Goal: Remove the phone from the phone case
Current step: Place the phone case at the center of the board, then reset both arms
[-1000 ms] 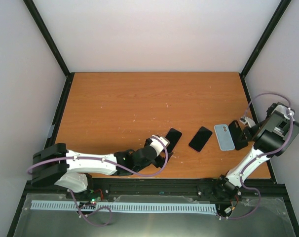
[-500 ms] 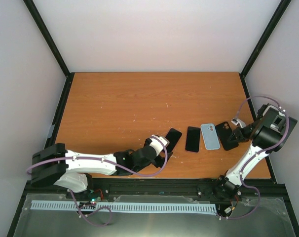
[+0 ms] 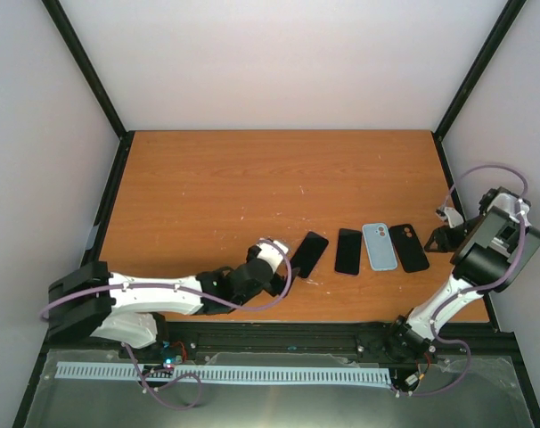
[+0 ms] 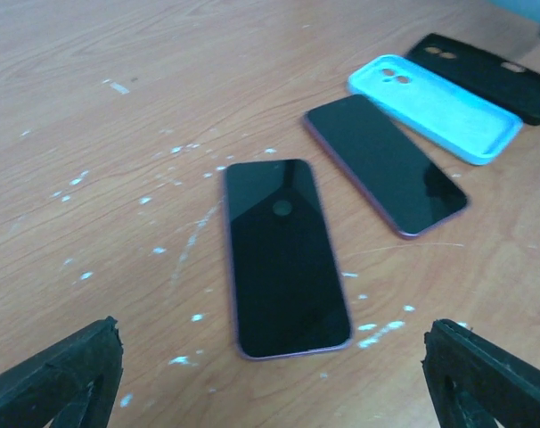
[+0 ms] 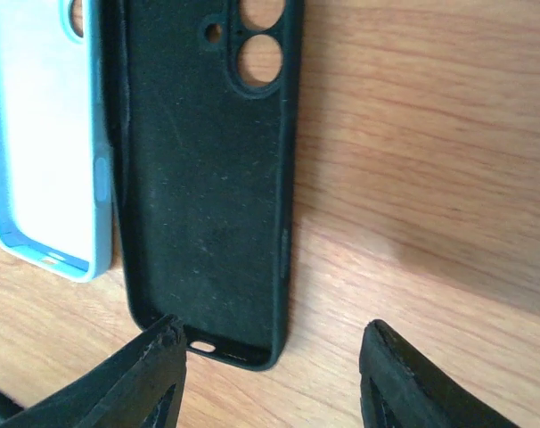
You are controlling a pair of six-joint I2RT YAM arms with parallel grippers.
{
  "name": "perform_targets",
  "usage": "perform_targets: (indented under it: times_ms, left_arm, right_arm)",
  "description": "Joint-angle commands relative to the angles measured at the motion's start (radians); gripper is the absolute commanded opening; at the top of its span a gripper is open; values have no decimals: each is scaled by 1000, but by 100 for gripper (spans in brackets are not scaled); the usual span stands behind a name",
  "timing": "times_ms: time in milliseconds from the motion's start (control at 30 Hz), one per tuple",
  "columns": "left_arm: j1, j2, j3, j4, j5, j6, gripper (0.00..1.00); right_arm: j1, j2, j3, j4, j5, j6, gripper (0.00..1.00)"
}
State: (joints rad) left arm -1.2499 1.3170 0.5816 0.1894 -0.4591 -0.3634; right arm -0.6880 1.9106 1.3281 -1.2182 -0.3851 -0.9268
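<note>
1. The left gripper (image 3: 288, 267) stood wide open low over the tabletop (image 3: 208, 187) near its front edge. Its fingers (image 4: 69, 370) grasped nothing and touched nothing.
2. Just beyond those fingers a dark-screened phone (image 4: 283, 257) lay flat and face up, free of any case.
3. A second phone (image 4: 384, 163) lay to its right, apart from it and likewise uncased.
4. Further right a light blue case (image 4: 435, 107) lay hollow side up and empty. A black case (image 5: 203, 178) lay just beside it, also empty. Whether the two cases touched could not be told.
5. The right gripper (image 5: 272, 328) hung over the black case's lower end, jaws partly apart and holding nothing. Whether its fingers (image 5: 154, 374) met the case could not be told.
6. The left wrist view cut off the black case at the upper right corner and showed only the finger ends.
7. The right wrist view cut off the tops of both cases and the blue case's left side.
8. From above, the right gripper's fingers could be made out beside the black case.
</note>
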Motion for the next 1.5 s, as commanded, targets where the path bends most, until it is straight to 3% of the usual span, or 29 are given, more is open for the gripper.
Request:
perform_targets:
  times_ms: [0,200,367,500,567,633,667,833,900,1000,1167,1467]
  left_arm:
    - [93,-35,6,-98,10,-77,94]
    - [276,-128,59,-260,65,-94,99]
    - [478,-182,110,-342,172,-98,100]
    - [594,-175,192,-435,256,-144,99]
    - [617,-155,274,-496,231,-112,100]
    - [636,-136,356,-549,174,-57,100]
    - [652,-130,393,-566,150,-23,100]
    - [739,-130,538,-601,84,116,100]
    - [777,-136,585,-612,58,149,99]
    - [822,-154,642,-614,-1,185,100]
    - [839,-178,705,-620,-112,225,99]
    - [840,-213,783,-622,-78,255,99]
  right_arm:
    - [-9,-127,-52,132,74,42,55]
    - [41,-394,-104,178,-50,39,57]
    - [240,-597,-193,233,-73,110,59]
    - [378,-713,-199,312,-80,238,67]
    - [430,-752,-179,373,-51,319,76]
    - [459,-766,-152,436,-23,418,97]
    - [466,-764,-136,466,-15,458,100]
    - [499,-744,-104,635,12,621,100]
    - [547,-741,-119,713,195,740,100]
    - [604,-726,-65,692,255,809,100]
    - [623,-816,-43,729,226,868,100]
    - [624,-919,-9,724,177,859,100]
